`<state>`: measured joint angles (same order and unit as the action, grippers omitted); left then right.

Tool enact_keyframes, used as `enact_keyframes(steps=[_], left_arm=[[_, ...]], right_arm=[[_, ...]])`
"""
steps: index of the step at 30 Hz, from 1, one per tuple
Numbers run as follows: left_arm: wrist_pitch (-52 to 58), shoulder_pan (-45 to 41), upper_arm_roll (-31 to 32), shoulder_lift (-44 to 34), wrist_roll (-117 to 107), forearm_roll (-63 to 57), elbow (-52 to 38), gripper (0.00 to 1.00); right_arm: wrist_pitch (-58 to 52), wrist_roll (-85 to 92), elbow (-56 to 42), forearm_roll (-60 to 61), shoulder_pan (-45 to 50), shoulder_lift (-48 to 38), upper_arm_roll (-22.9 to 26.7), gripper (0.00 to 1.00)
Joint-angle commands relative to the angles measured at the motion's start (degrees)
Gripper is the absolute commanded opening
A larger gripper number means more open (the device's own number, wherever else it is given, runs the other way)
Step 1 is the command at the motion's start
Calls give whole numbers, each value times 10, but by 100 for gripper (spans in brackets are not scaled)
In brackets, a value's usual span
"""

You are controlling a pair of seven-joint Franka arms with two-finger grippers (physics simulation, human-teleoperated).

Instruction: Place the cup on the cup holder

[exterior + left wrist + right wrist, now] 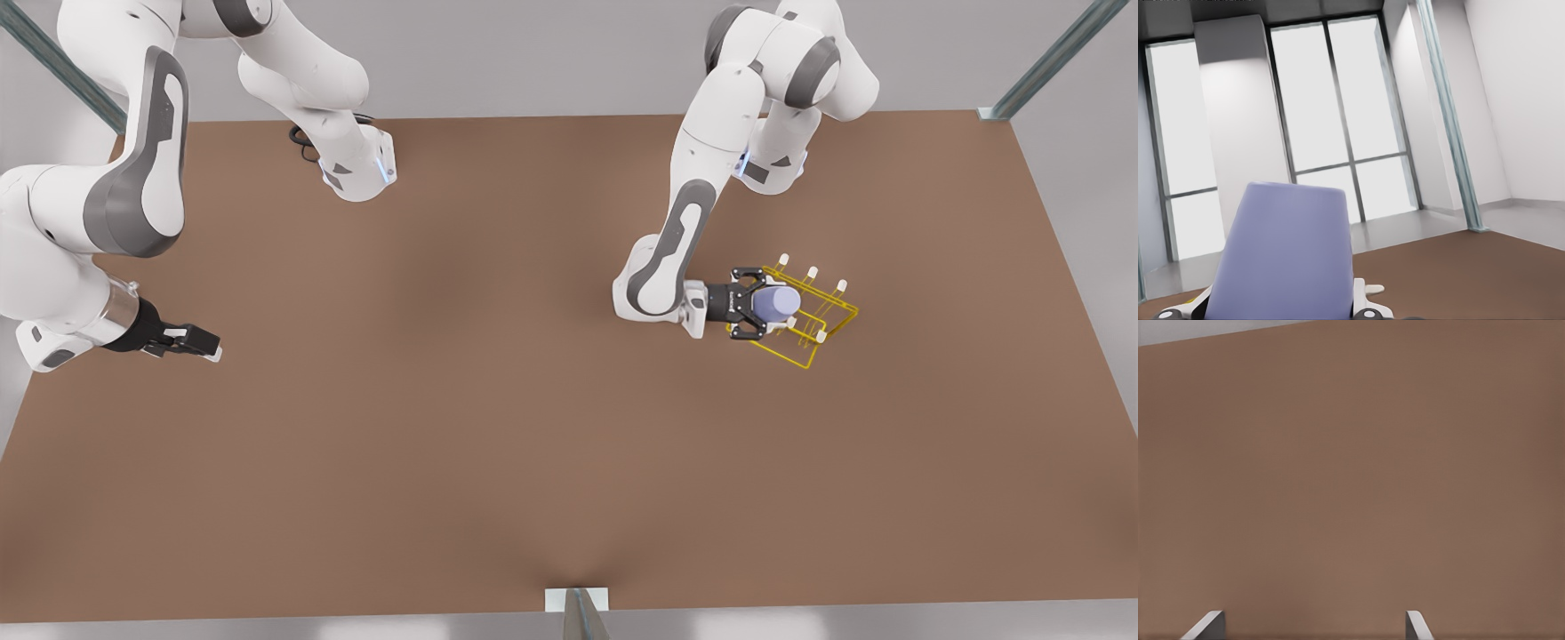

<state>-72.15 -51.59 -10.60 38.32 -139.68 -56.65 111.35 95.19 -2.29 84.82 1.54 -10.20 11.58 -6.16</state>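
Front view: left end effector (pixel 772 305) at right of centre of the frame, arm reaching in from the upper right. Fingers closed on the cup (pixel 775 304), one each side. Cup is upside down in the grasp, over the near-left part of the cup holder (pixel 813 311); whether it touches a peg, can't tell. Cup holder sits on the brown worktop (pixel 498 427), turned at an angle, white-tipped pegs showing around the cup. Right end effector (pixel 200 342) at the left edge of the frame, low over bare worktop, well apart from the cup holder, waiting; its finger spacing isn't readable from this angle.

Left wrist view: cup (pixel 1281 257) in the lower left of the frame, wide end down, narrow end pointing up. Finger hardware just visible at both lower sides of it, touching. A white peg tip (pixel 1373 289) just beside the cup. Windows (pixel 1338 113) and a metal post (pixel 1448 127) behind.

Right wrist view: two fingertips (pixel 1205 625) at the bottom edge, set wide apart, nothing between them. Plain worktop (pixel 1351 487) beyond.
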Motion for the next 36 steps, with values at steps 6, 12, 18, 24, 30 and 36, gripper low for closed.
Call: enact_keyframes(steps=[6,12,18,24,30,36], left_arm=[[-5,1,0,0,-48,-2,6,100],[-3,0,0,0,-48,-1,6,100],[-2,-6,0,0,-52,5,15,100],[-7,-5,0,1,-56,5,24,100],[-5,-9,1,-3,-56,8,22,100],[0,-18,9,-3,-50,21,9,100]], right_arm=[[2,1,-1,3,0,1,0,100],[2,1,-1,2,-1,2,1,100],[3,-3,-11,2,0,3,1,100],[3,-1,-11,0,0,3,1,100],[2,-1,-11,-1,0,3,1,100],[2,-1,-11,-1,0,3,1,100]])
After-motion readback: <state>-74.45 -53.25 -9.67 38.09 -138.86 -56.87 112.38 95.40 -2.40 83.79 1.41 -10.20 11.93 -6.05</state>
